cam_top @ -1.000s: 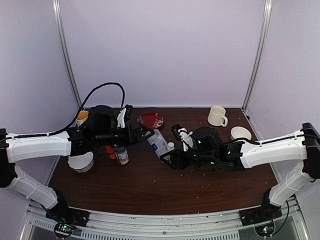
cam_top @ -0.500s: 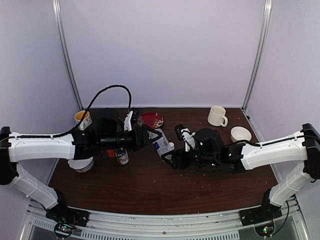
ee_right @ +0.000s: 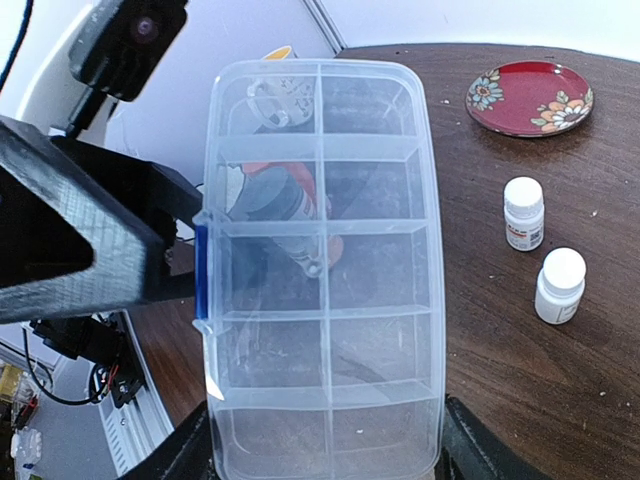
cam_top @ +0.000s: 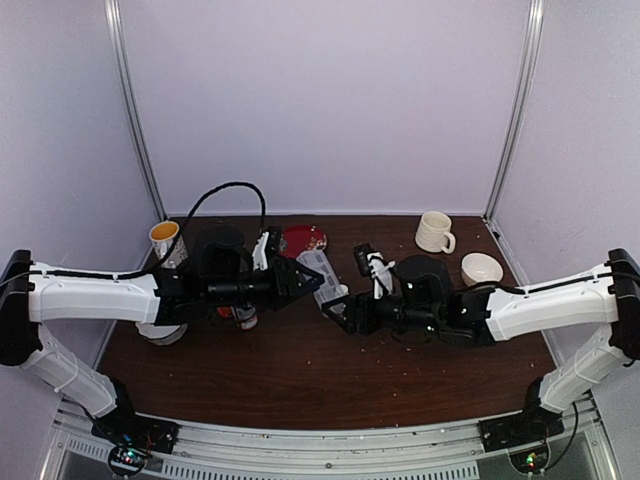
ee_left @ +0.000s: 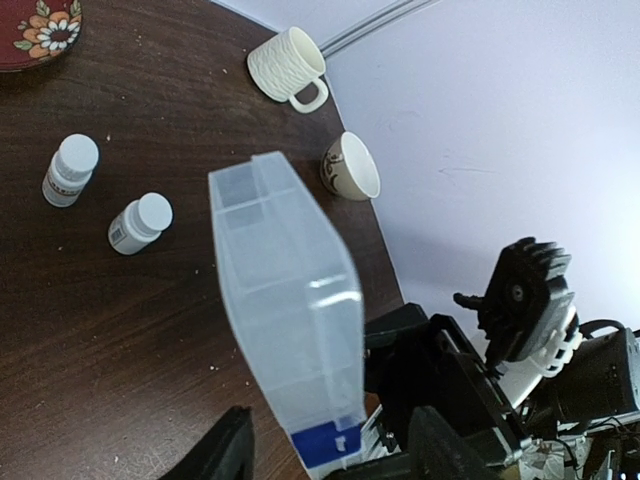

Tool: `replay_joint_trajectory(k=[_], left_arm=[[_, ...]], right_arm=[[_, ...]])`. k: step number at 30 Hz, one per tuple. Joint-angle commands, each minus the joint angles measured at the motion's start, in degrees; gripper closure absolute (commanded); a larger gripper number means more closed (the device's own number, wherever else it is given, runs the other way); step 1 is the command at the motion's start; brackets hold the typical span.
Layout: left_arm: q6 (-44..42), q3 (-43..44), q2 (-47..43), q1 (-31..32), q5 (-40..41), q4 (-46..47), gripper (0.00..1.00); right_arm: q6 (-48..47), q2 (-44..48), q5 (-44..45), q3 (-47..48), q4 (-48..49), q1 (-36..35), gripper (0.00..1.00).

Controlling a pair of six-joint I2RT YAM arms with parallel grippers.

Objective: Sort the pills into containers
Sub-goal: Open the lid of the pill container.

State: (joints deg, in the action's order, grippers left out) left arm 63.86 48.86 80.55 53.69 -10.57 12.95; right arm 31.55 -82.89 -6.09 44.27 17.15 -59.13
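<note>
A dark wooden table (cam_top: 300, 370) fills the lower half of the overhead view. The left arm (cam_top: 90, 295) reaches in from the left edge and the right arm (cam_top: 540, 300) from the right, and they meet at mid-frame. Between them the clear organizer box (ee_right: 320, 270) is raised off the tabletop and tilted, its ten cells facing the right wrist camera. The right gripper (ee_right: 330, 465) is clamped on the box's near short end, with a finger at each lower corner of that view. The left gripper (ee_left: 330, 455) has its jaws apart, straddling the long edge that carries the blue latch (ee_right: 201, 275). One finger seems to touch the latch, but no squeeze shows. At the upper right of the right wrist view lies a red floral plate (ee_right: 528, 97). A ribbed cream mug (ee_left: 288, 63) and a cream bowl (ee_left: 350, 167) sit near the table's far edge. Right of the box stands a small white bottle (ee_right: 523, 212), with a second white bottle (ee_right: 559, 285) just below it.
</note>
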Motion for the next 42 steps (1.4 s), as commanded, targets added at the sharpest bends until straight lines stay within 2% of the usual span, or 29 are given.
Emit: replay_joint_trajectory(k=[1, 3, 6, 16, 20, 26, 37, 42], left_arm=[[1.21, -0.76, 1.05, 0.17, -0.57, 4.85, 0.48], [1.42, -0.79, 1.33, 0.17, -0.57, 5.31, 0.51], [1.32, -0.55, 1.42, 0.09, -0.72, 5.69, 0.63], [0.74, 0.08, 0.79, 0.13, -0.02, 2.87, 0.67], [0.96, 0.67, 1.41, 0.17, 0.02, 2.87, 0.8], [1.35, 1.93, 2.83, 0.18, -1.01, 3.22, 0.85], [3.75, 2.56, 3.96, 0.12, -0.28, 2.86, 0.87], [4.82, 2.98, 4.56, 0.18, -0.45, 3.45, 0.89]], right_arm=[[0.35, 1.77, -1.72, -0.5, 3.18, 0.16, 0.57], [0.19, 1.9, -2.0, -0.55, 3.21, 0.16, 0.58], [0.05, 1.95, -1.93, -0.67, 3.1, 0.2, 0.58], [-3.82, 0.6, 3.86, 0.04, -0.53, 0.16, 0.61], [-5.53, 0.35, 7.49, 1.25, -3.24, -0.12, 0.63], [-7.04, -0.38, 13.07, 2.9, -6.08, -1.03, 0.65], [-9.64, -3.56, 33.05, 6.06, -12.0, -3.92, 0.69], [-10.52, -5.08, 38.62, 6.72, -12.33, -4.24, 0.69]])
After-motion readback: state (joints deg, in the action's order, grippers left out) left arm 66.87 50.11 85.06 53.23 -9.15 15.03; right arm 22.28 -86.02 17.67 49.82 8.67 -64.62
